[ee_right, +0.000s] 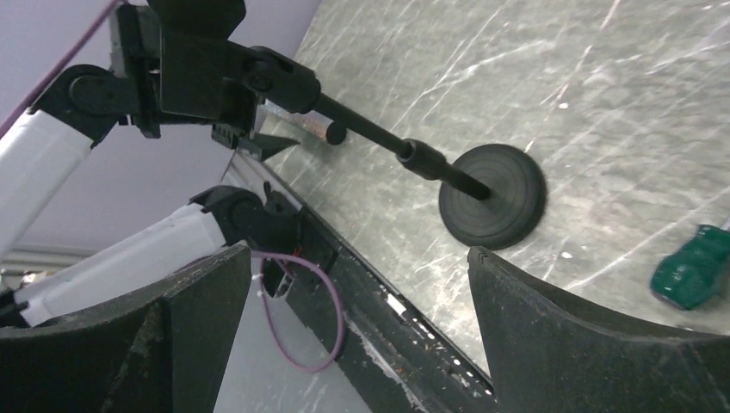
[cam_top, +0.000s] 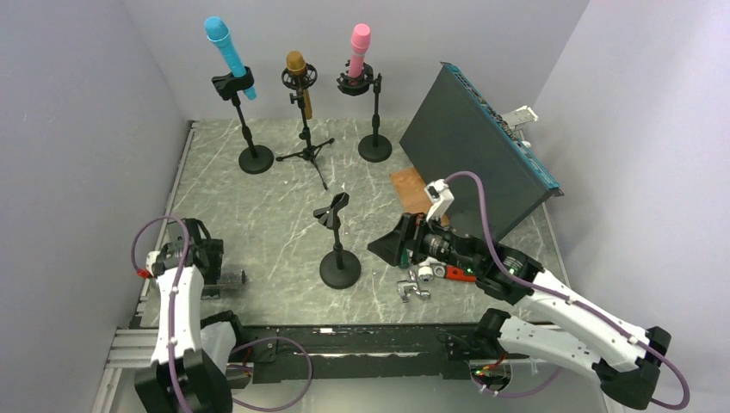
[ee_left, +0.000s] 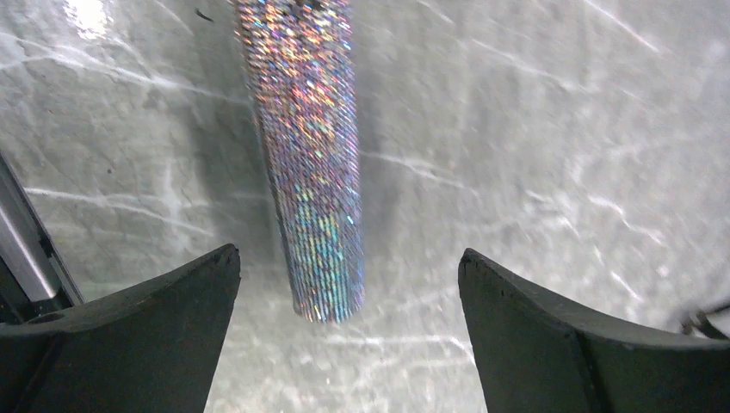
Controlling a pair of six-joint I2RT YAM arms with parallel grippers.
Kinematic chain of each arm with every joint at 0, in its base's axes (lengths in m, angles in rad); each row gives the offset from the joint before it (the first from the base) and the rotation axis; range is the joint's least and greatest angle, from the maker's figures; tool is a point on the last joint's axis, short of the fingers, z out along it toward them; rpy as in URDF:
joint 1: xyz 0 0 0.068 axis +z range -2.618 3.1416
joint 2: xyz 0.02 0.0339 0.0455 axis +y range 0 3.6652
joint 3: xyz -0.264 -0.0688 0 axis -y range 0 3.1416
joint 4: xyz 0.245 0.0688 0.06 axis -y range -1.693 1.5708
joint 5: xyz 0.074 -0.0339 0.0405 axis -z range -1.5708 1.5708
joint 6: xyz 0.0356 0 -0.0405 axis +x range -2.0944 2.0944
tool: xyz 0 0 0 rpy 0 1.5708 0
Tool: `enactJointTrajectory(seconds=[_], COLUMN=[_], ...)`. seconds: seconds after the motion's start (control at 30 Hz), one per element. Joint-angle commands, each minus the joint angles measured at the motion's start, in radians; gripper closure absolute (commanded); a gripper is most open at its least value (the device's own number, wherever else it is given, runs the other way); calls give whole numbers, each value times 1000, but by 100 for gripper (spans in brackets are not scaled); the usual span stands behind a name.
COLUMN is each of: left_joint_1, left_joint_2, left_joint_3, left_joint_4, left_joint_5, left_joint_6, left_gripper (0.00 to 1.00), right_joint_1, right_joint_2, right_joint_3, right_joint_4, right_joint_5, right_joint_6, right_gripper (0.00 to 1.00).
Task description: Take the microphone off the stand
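Observation:
A glittery silver microphone (ee_left: 312,163) lies on the marble table, its end between my left fingers and touching neither. My left gripper (ee_left: 349,267) is open over it, low at the table's near left (cam_top: 225,277). The black stand (cam_top: 338,258) at the middle has an empty clip (cam_top: 332,210). It also shows in the right wrist view, with its round base (ee_right: 492,196) and its clip (ee_right: 207,77). My right gripper (ee_right: 360,258) is open and empty, just right of the stand (cam_top: 387,245).
At the back stand a blue microphone (cam_top: 225,47), a gold one (cam_top: 298,73) and a pink one (cam_top: 358,47), each in its own stand. A dark panel (cam_top: 478,146) leans at right by a wooden block (cam_top: 411,191). Metal fittings (cam_top: 413,284) and a green-handled screwdriver (ee_right: 693,267) lie near my right arm.

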Motion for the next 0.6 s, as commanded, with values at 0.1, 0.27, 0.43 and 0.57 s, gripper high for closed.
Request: enactJointTrajectory(seconds=[0.1,0.27,0.43,0.57], left_joint_1=[7,6,-62,-223], left_joint_2=[-241,-374,-435,-433], left_joint_3=[108,107,68,56], left_joint_4=[-108,273,617,789], left_joint_5=[194,760,1125,1131], left_joint_6=[208,516,460,404], left_gripper=[1,1,0,1], right_joint_1=[-3,-5,-39,-86], right_joint_2=[119,210,253,276], right_joint_3=[106,153,232,289], right_joint_4=[96,196,180,177], right_joint_5=[-222,-371,-337,-277], right_joint_6=[73,111,135,177], right_gripper=[1,1,3,7])
